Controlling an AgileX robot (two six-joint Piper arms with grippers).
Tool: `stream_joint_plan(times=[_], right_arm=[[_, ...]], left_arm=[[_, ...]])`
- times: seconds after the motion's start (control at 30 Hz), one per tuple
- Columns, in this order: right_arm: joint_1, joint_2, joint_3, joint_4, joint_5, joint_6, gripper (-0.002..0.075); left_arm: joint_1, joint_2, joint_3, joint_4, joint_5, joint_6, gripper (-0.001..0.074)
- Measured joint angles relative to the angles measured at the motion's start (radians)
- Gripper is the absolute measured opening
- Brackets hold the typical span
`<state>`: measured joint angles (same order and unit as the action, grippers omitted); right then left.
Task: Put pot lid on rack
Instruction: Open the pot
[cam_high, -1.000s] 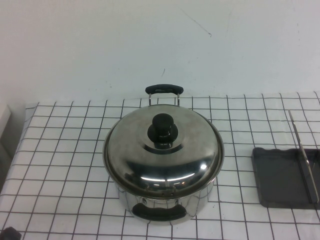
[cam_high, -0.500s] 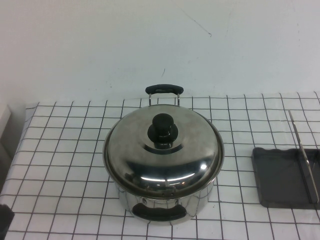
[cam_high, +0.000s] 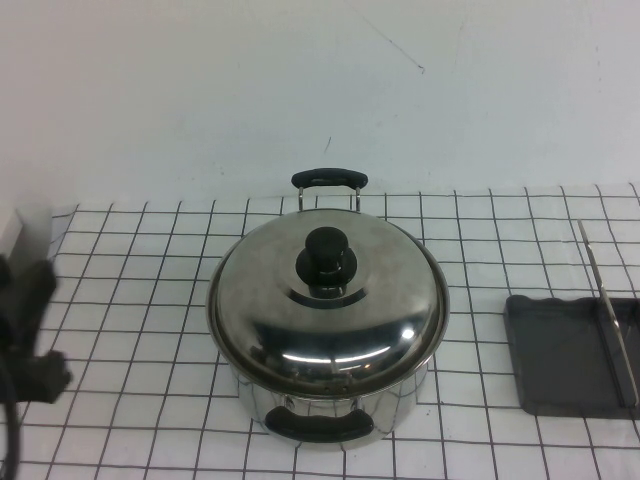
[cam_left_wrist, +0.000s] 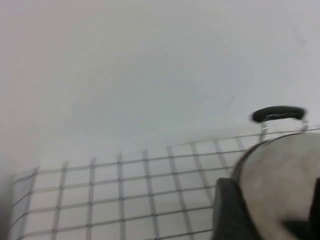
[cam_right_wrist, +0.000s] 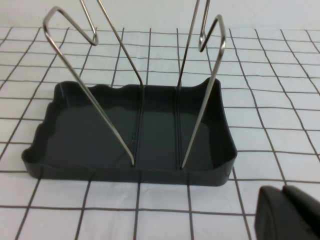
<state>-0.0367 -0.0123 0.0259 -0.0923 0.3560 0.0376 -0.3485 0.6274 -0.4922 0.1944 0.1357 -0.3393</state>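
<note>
Tabletop (cam_high: 130, 330): checked cloth, white with dark grid lines, running back to a plain pale wall; carries every item listed.
Pot (cam_high: 330, 415): deep steel body near mid-tabletop, one black handle facing the robot, the other toward the wall; it props the lid level, knob up.
Pot lid (cam_high: 325, 300): domed, shiny, seated squarely on the pot rim, black knob (cam_high: 326, 262) at its centre; untouched, task judged not yet begun.
Rack (cam_high: 565, 355): dark grey tray at the right edge of the high view, well apart from the pot; upright wire bars (cam_right_wrist: 200, 95) stand ready to hold a lid on edge.
Left gripper (cam_high: 30, 330): dark shape at the left edge of the high view, well apart from the pot; empty and open.
Right gripper (cam_right_wrist: 287, 215): unseen from above; its wrist camera shows it just beside the rack, shut and empty.
Open room: bare cloth between pot and rack gives a free lane; the rack has more bare cloth to its right.
</note>
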Motion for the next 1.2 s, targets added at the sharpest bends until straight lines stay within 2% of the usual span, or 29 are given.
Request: stream_joint_plan(times=[0.07, 0.13, 0.17, 0.27, 0.7, 1.13, 1.2], right_arm=[[0.000, 0.000, 0.000, 0.000, 0.000, 0.000, -0.0003], [0.000, 0.000, 0.000, 0.000, 0.000, 0.000, -0.0003], [0.000, 0.000, 0.000, 0.000, 0.000, 0.000, -0.0003], [0.000, 0.000, 0.000, 0.000, 0.000, 0.000, -0.0003], [0.000, 0.000, 0.000, 0.000, 0.000, 0.000, -0.0003], [0.000, 0.000, 0.000, 0.000, 0.000, 0.000, -0.0003], [0.000, 0.000, 0.000, 0.000, 0.000, 0.000, -0.0003]], left_arm=[[-0.082, 0.068, 0.000, 0.080, -0.104, -0.060, 0.0372], [-0.145, 0.142, -0.002, 0.117, -0.197, -0.081, 0.0473], [-0.166, 0.188, -0.002, 0.130, -0.251, -0.086, 0.0512], [-0.195, 0.326, -0.007, 0.149, -0.412, -0.089, 0.0566], [-0.215, 0.779, -0.148, 0.196, -0.783, -0.132, 0.0587], [-0.255, 0.977, -0.177, 0.159, -0.927, -0.143, 0.0584], [-0.255, 0.987, -0.179, 0.138, -0.935, -0.141, 0.0561]])
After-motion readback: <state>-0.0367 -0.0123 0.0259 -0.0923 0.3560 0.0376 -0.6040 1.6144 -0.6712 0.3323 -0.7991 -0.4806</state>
